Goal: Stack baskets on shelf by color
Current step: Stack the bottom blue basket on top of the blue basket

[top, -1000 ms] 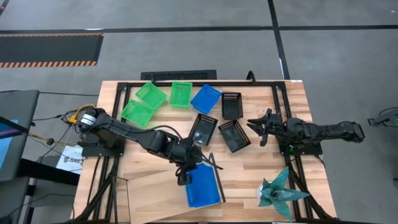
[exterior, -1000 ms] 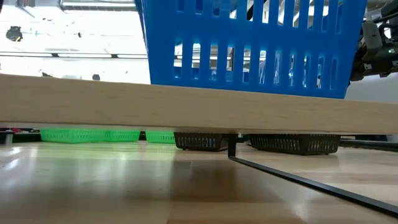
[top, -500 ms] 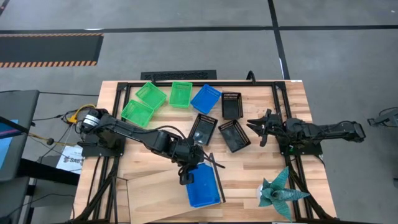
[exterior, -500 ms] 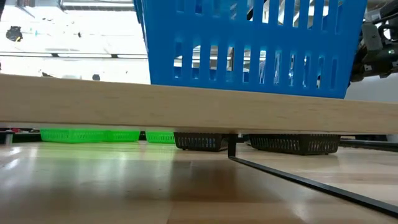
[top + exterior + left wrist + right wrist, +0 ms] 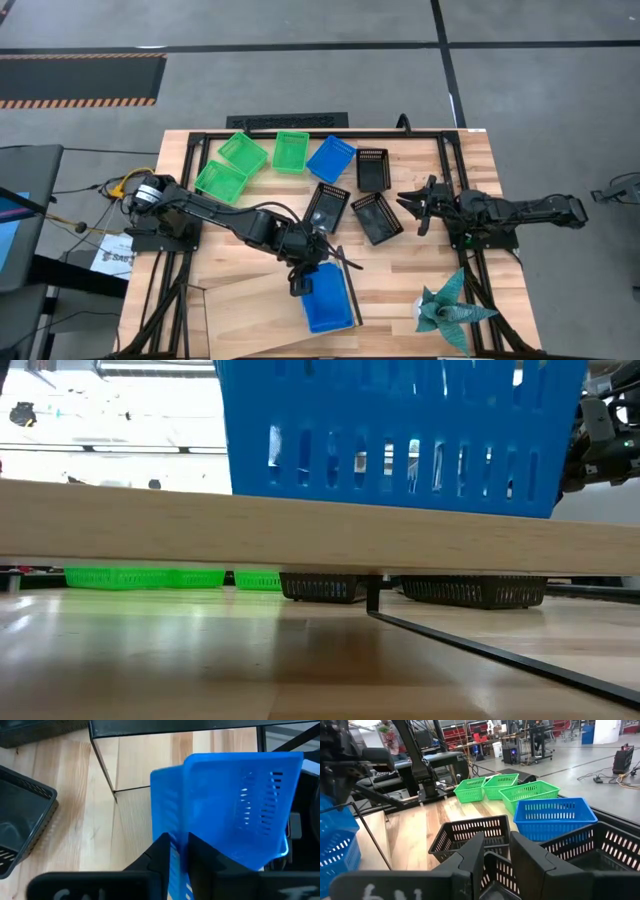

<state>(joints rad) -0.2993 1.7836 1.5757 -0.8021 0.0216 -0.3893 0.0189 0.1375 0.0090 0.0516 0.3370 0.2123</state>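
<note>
Two blue baskets sat nested on the shelf, and the left gripper pinched a thin wall with nearly closed fingers. Light, stiff, slotted plastic, it looked best taken by the rim. Right gripper waited, fingers slightly parted, empty, near the black baskets on the slatted tabletop; workshop clutter behind.

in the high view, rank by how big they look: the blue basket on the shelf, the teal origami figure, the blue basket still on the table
1. teal origami figure, widest spread
2. blue basket on the shelf, though the left tool covers part of it
3. blue basket on the table
</note>
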